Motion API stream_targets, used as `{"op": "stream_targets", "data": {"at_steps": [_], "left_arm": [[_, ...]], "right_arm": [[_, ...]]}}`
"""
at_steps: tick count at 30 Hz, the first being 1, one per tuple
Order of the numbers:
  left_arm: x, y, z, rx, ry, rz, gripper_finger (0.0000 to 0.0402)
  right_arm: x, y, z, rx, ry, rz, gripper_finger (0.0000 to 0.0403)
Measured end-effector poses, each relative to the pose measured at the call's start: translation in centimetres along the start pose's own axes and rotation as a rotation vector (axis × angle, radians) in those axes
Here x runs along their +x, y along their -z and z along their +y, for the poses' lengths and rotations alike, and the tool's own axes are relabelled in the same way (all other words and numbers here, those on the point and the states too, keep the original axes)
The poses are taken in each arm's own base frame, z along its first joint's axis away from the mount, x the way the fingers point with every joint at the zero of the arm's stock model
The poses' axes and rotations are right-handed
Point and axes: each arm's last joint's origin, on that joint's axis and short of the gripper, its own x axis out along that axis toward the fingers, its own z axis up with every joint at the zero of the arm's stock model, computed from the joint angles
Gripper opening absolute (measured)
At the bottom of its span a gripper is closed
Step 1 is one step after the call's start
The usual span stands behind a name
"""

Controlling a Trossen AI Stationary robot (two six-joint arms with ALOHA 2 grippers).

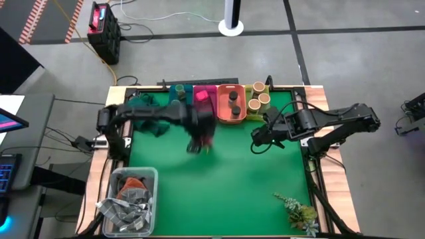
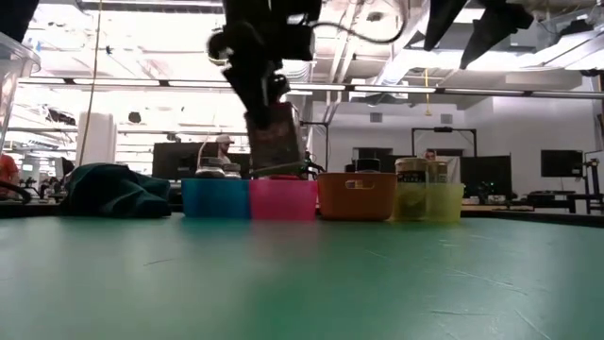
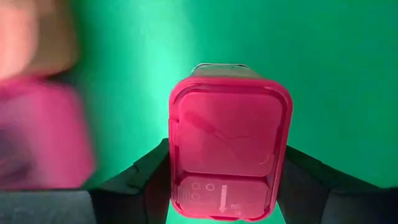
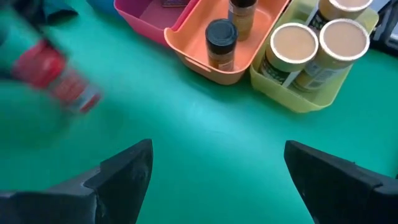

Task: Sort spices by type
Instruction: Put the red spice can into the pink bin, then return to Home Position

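My left gripper (image 1: 198,141) is shut on a pink box with a pink-red lid (image 3: 229,140), in the air over the green table in front of the pink bin (image 2: 283,199). The low view shows the box (image 2: 276,139) above that bin's rim. It shows blurred in the right wrist view (image 4: 57,79). My right gripper (image 4: 217,168) is open and empty, in front of the yellow bin, which holds tan-lidded jars. The orange bin holds dark-lidded jars. Another pink box (image 1: 200,96) lies in the pink bin. My left gripper pinches the pink box by its two opposite side walls (image 3: 176,165), one finger (image 3: 140,174) on each side. The fingers come from above, pointing down. The box hangs below them, lifted clear of the table and slightly tilted, with its lid end facing the wrist camera.
A row of blue (image 1: 178,93), pink, orange and yellow bins stands along the far edge. A dark teal cloth (image 1: 143,106) lies at the far left. A clear tub of cloths (image 1: 129,196) stands at the near left, and a plant sprig (image 1: 299,212) lies at the near right.
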Motion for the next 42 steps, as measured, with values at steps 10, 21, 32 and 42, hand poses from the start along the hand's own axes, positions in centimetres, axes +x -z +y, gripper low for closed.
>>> {"op": "stream_targets", "data": {"at_steps": [10, 21, 32, 42], "left_arm": [[-3.2, 3.6, 11.0, -0.397, -0.208, -0.199, 0.0222], [-0.6, 5.4, 15.8, -0.452, -0.193, -0.216, 0.0223], [3.4, 5.7, 16.2, -0.400, -0.225, -0.040, 0.0224], [3.4, 5.7, 16.2, -0.411, -0.223, -0.036, 0.0264]], "right_arm": [[-0.1, 0.1, 0.0, 0.048, 0.003, -0.001, 0.0385], [-0.1, -0.1, 0.0, 0.132, 0.017, -0.064, 0.0385], [-0.1, -0.1, 0.1, 0.168, 0.014, -0.070, 0.0385], [-0.1, -0.1, 0.1, 0.168, 0.016, -0.074, 0.0385]]}}
